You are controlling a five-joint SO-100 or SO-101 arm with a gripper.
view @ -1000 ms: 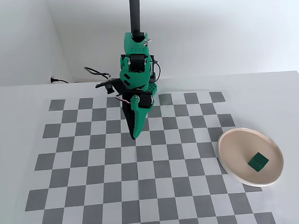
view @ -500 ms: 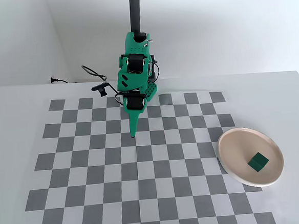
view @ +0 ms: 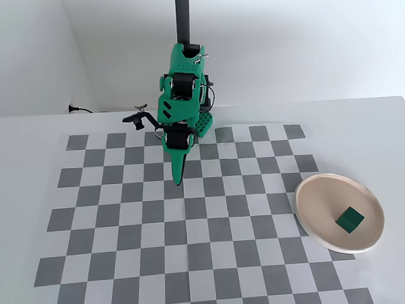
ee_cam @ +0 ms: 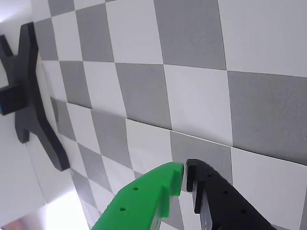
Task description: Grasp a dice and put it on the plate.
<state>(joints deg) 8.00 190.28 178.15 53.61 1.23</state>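
Small dark green cube dice resting inside round beige-pink plate; likely light, rigid, graspable across flat sides. Green-and-black gripper pinched closed, empty, well apart.

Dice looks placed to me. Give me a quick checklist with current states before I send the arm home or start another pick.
1. Dice on the plate: ok, it sits inside the rim in the fixed view.
2. Dice free of the gripper: ok, the two are far apart across the board.
3. Gripper empty: ok, in the wrist view the fingertips meet with nothing between them.
4. Plate fully on the table: ok, it rests at the checkerboard's right edge.
5. Path around the arm clear: ok, only bare checkerboard below it.
6. Another dice to pick: cannot tell, none is in view.
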